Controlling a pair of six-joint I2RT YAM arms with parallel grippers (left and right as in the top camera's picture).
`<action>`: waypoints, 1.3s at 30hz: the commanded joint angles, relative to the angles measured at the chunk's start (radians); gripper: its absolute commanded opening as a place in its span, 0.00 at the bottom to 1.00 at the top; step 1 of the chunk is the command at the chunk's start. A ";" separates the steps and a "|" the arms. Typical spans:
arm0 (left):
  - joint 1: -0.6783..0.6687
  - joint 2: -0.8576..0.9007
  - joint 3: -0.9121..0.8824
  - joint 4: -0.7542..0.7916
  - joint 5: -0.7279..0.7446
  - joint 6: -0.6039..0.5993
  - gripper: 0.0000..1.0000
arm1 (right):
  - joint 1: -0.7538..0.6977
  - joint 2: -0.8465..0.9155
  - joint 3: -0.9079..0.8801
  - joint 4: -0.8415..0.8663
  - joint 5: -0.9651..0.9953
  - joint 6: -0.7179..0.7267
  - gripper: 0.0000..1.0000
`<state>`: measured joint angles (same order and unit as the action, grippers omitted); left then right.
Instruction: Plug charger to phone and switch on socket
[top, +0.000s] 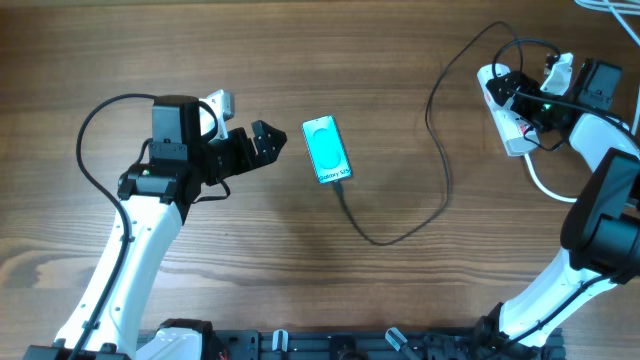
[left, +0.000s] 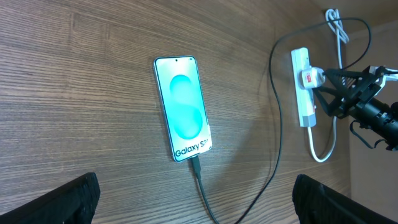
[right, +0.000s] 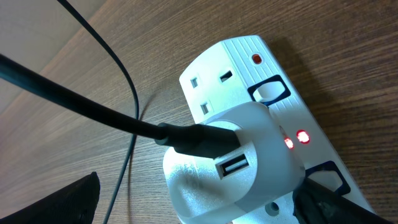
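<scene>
The phone (top: 327, 148) lies flat mid-table with its cyan screen lit; it also shows in the left wrist view (left: 183, 106). The charger's black cable (top: 440, 170) has its tip in the phone's lower end (left: 195, 165) and runs in a loop to the white plug (right: 249, 143), which sits in the socket (top: 512, 140). A red light (right: 303, 135) glows beside the plug. My left gripper (top: 272, 140) is open and empty just left of the phone. My right gripper (top: 520, 95) is open astride the plug, its right finger against the socket by a switch (right: 326, 174).
The socket's thick white cord (top: 545, 185) curls off its near end toward the right table edge. A second socket switch (right: 268, 90) and an empty outlet (right: 211, 81) lie beyond the plug. More white cord hangs at the far right corner (top: 610, 8).
</scene>
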<state>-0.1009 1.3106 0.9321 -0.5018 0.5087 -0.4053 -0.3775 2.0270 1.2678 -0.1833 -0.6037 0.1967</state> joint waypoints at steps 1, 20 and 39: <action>-0.002 -0.014 -0.002 0.000 -0.009 -0.006 1.00 | 0.019 -0.003 -0.023 -0.015 -0.018 0.015 1.00; -0.002 -0.014 -0.002 0.000 -0.010 -0.006 1.00 | 0.072 -0.518 0.003 -0.443 0.160 -0.094 1.00; -0.002 -0.014 -0.002 0.000 -0.009 -0.006 1.00 | 0.456 -0.849 -0.018 -0.909 0.356 -0.034 1.00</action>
<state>-0.1009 1.3106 0.9321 -0.5022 0.5049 -0.4053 0.0761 1.1721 1.2625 -1.0466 -0.2787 0.1345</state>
